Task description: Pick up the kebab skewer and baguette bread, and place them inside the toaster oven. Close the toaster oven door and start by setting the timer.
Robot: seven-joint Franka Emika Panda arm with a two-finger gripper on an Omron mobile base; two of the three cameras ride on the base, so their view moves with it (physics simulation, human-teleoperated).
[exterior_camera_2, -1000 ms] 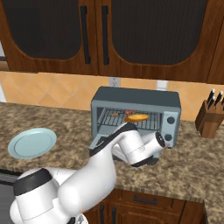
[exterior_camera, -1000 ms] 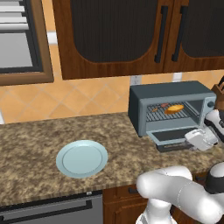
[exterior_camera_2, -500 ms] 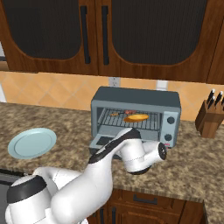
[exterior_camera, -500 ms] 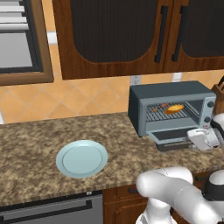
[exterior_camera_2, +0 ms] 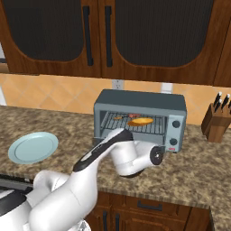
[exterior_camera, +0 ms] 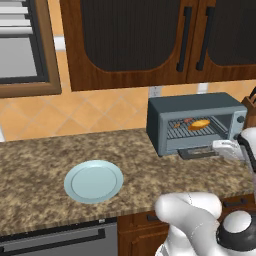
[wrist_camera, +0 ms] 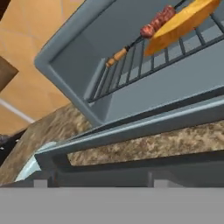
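**Grey-blue oven loaded, door partly up: the closing step**

Grey-blue toaster oven (exterior_camera_2: 140, 118) stands on the speckled stone counter (exterior_camera: 45, 160) beneath the dark wooden cabinets (exterior_camera_2: 135, 36). On its wire rack (wrist_camera: 131, 61) lie the baguette bread (wrist_camera: 179, 24) and, just behind and beside it, the kebab skewer (wrist_camera: 151, 24); both are inside the cavity, so I judge the loading done. The toaster oven door (wrist_camera: 131, 164) is partly swung up in front of the oven, tilted between flat open and closed, its dark bar handle running across my hand view just ahead of me. My hand (exterior_camera: 227, 148) sits low at the door's front edge, at the right of the left base view. Whether my jaws stand wide or narrow I cannot tell; I see nothing held between them.

Step in hand, as I judge it: raising the door. To do it well I should get under or around the handle near its middle, then swing up and inward along the hinge's arc instead of pushing straight, so the oven does not slide back on the counter. The door should seat flush before I move to the small round knobs (exterior_camera_2: 173, 131) on the right side for the timer. A pale blue plate (exterior_camera: 93, 181) lies well apart to the left, out of the way.
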